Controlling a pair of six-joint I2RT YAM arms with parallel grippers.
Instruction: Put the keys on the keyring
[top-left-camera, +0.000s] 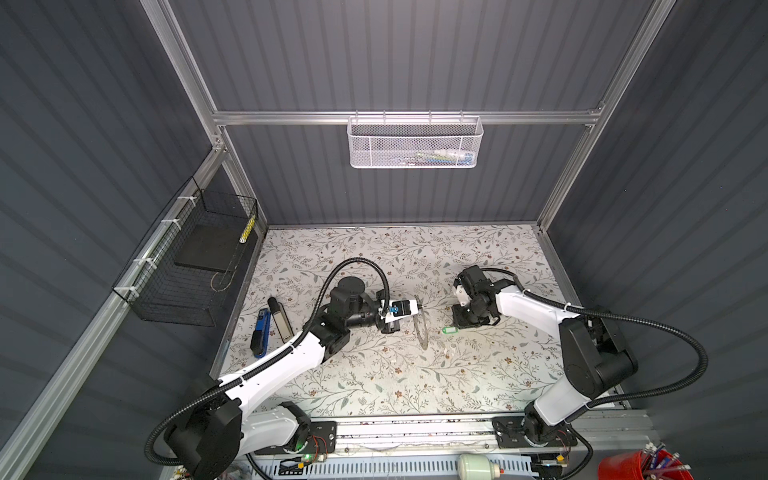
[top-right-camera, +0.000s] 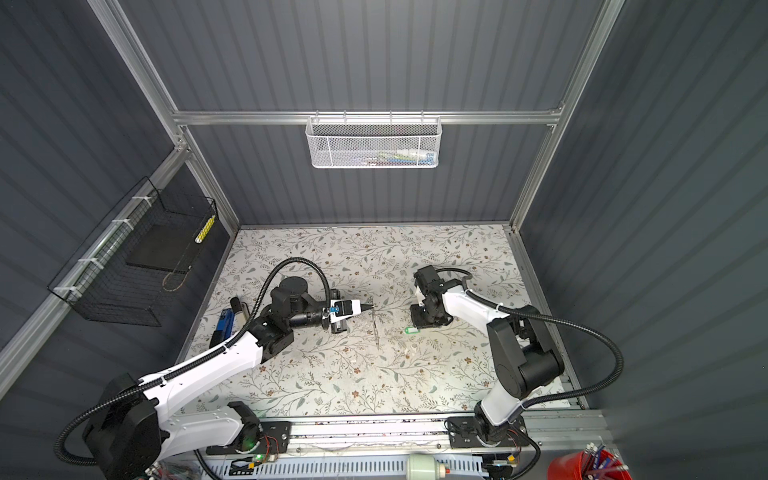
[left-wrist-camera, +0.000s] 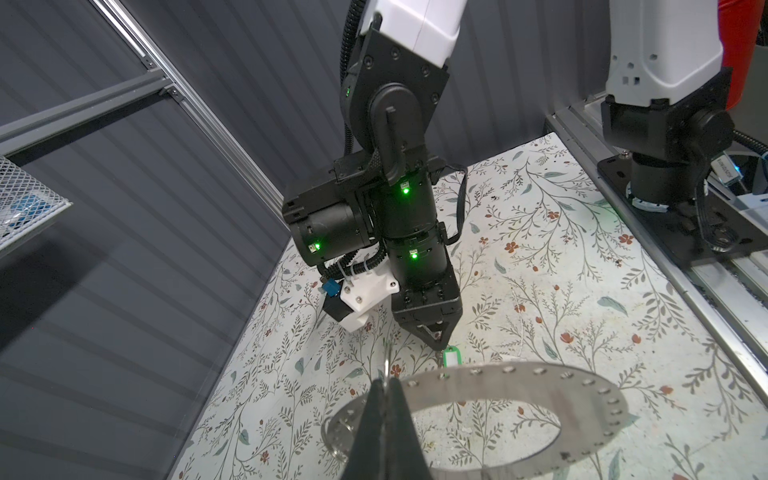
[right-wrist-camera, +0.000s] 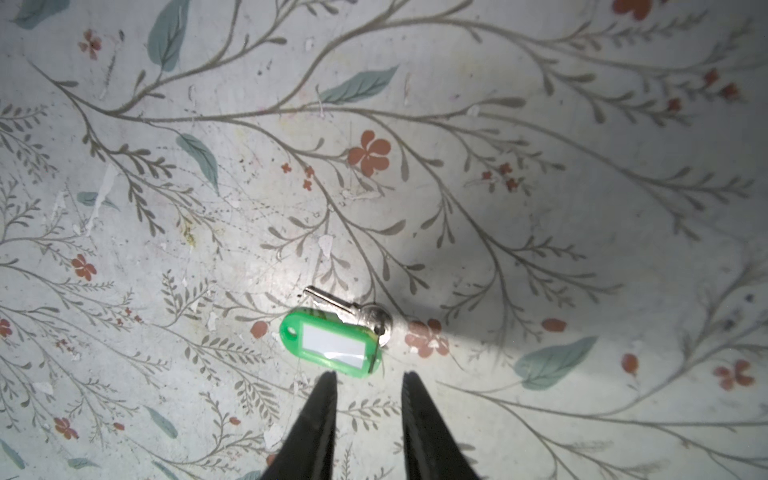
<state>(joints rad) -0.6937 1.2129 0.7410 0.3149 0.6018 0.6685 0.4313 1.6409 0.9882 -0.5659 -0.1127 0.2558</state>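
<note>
Early stage, nothing attached yet. Left pincer (left-wrist-camera: 385, 384) pressed together on keyring (left-wrist-camera: 582, 388) rim, holding it on edge; whether lower rim touches surface (right-wrist-camera: 540, 208), cannot tell. Right pincer (right-wrist-camera: 368, 374) spread, empty, tips just beside green tag (right-wrist-camera: 332, 345). Tag and key (right-wrist-camera: 340, 304) lie touching on surface, near keyring. Left to do: grasp both, thread onto keyring loop.

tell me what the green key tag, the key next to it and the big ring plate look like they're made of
The green key tag looks like plastic: translucent, glossy, with a white paper-like insert. The key is metal, silvery with bright glints. The ring plate is probably steel or aluminium: a flat, dull-grey sheet with small drilled rim holes.
</note>
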